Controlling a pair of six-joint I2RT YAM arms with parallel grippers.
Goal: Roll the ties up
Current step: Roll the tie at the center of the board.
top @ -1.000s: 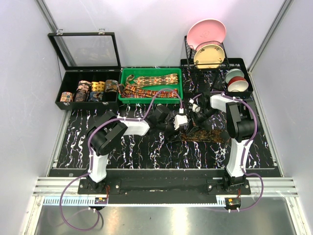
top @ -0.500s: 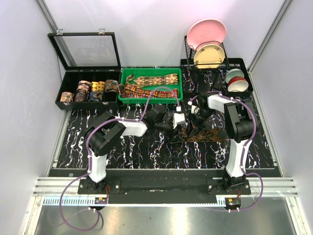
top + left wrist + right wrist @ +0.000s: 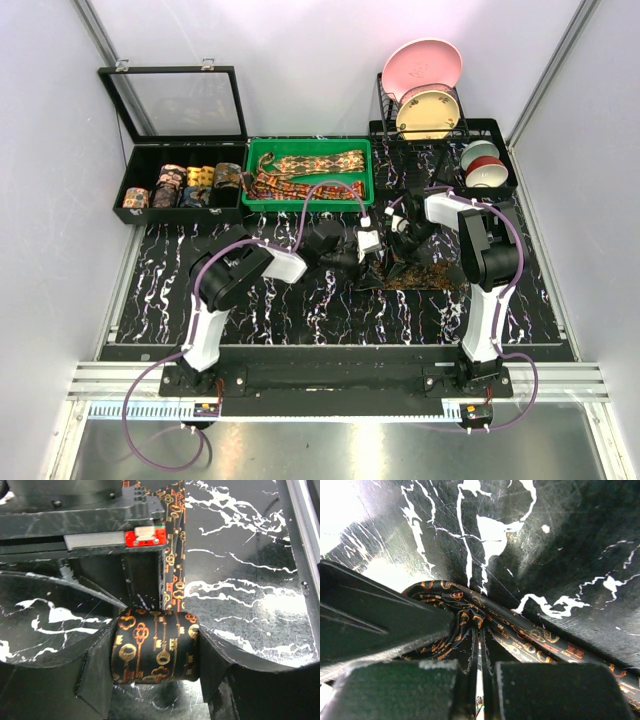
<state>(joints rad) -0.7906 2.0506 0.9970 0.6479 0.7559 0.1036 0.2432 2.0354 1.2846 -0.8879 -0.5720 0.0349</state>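
While a dark tie (image 3: 425, 276) with small gold keys on it is laid on the black table (image 3: 250, 310) with white streaks, it is held at two spots. One end of the tie is rolled into a fat little coil (image 3: 152, 655). That coil is squeezed between the two fingers of the left gripper (image 3: 155, 647), with one finger touching each side. From the coil, the flat part of the tie is stretched away along the table and is passed under the right gripper (image 3: 479, 645). The right gripper's fingers are shut tight. The cloth is bunched into folds just at their tips, so the tie looks pinched there. Both grippers are seen close together near the middle of the table.

At the back left, a black box (image 3: 140, 165) is filled with a row of rolled ties (image 3: 185, 186). Just beside it, loose ties (image 3: 305, 172) are laid in a green tray (image 3: 258, 150). At the back right, plates (image 3: 422, 65) are stood on edge, and bowls (image 3: 480, 165) are kept near them.
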